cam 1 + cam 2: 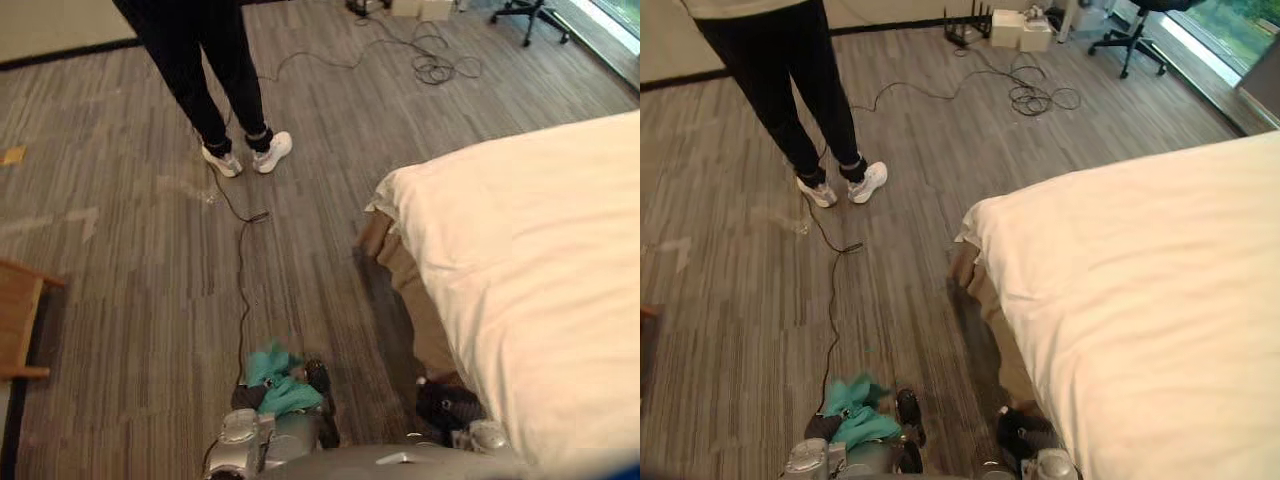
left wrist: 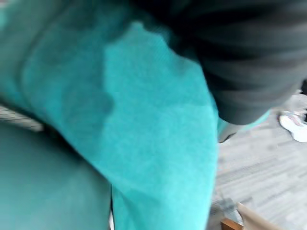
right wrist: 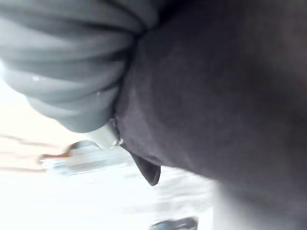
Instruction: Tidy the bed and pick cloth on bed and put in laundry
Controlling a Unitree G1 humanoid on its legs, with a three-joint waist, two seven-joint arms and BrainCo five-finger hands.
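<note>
The left hand [image 1: 318, 380] carries the bunched teal cloth [image 1: 275, 378] low, beside the bed [image 1: 540, 260]. Its fingers are closed, as are those of the right hand [image 1: 447, 405]. The cloth looks light and soft, best gathered by its middle.

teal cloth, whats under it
The teal cloth drapes over the left hand; its dark cover shows beside the cloth, with floor below. The silver body of the hand is uncovered.
</note>
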